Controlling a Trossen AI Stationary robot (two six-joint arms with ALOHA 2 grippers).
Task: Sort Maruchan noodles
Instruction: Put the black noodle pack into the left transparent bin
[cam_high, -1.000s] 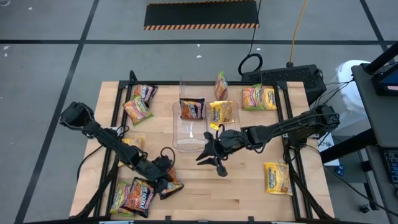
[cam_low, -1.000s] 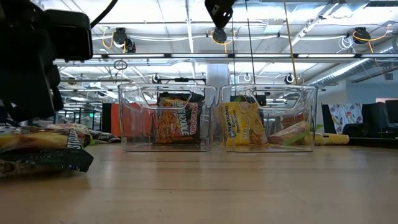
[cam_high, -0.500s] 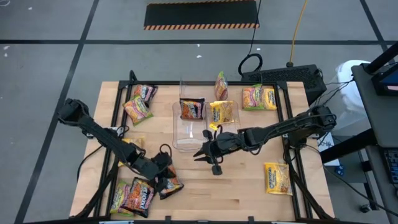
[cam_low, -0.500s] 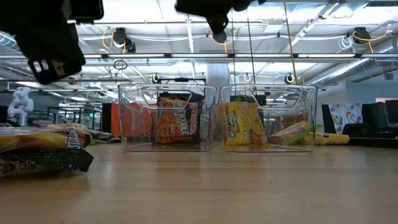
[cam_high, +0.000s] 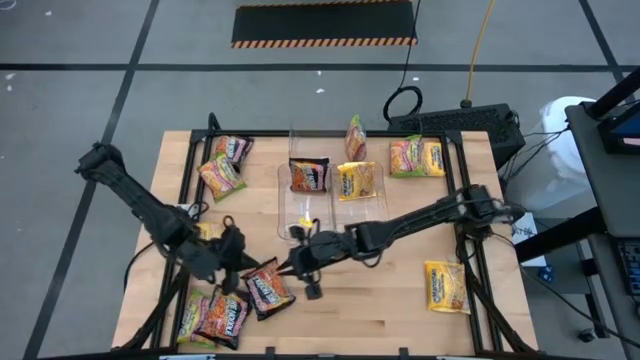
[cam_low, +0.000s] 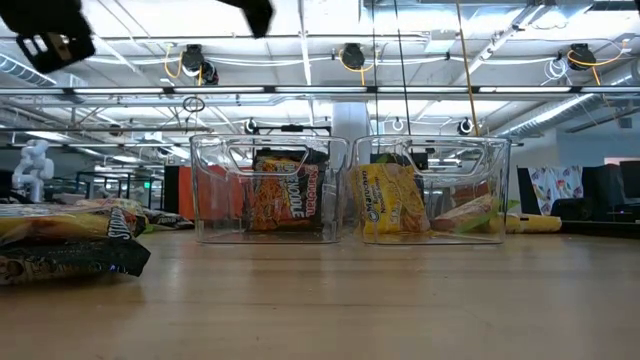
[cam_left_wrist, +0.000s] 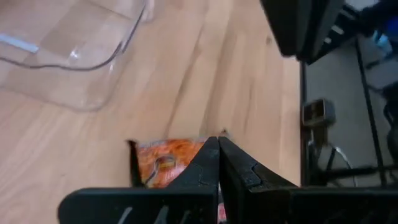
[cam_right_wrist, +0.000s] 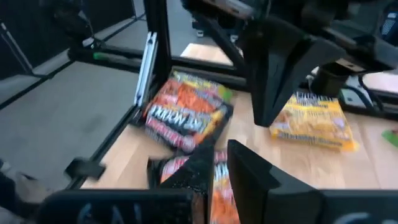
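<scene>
- The right gripper (cam_high: 303, 262) reaches far across the table (cam_high: 400, 310) to the near-left area, just beside a dark orange packet (cam_high: 266, 289) lying flat there. Its wrist view looks past fingers (cam_right_wrist: 249, 171) set narrowly apart with nothing between them, straight at that packet (cam_right_wrist: 214, 180), so it seems lined up for a pick.
- The left gripper (cam_high: 232, 252) sits pulled back just to the left of the same packet; its fingers (cam_left_wrist: 233, 165) are pressed together and empty, likely making room for the right arm.
- Two clear bins (cam_high: 300, 215) stand side by side mid-table as sorting targets: one holds a dark packet (cam_low: 285, 200), the other a yellow packet (cam_low: 390, 203), so each bin appears to take one flavour.
- Unsorted packets lie scattered flat: a pile (cam_high: 212, 316) at the near-left corner, two (cam_high: 222, 165) at far left, one yellow (cam_high: 446, 286) near right, two (cam_high: 417, 156) far right, and one (cam_high: 355, 137) behind the bins.
- The targeted packet matches the dark-packet bin, which I judge its destination.
</scene>
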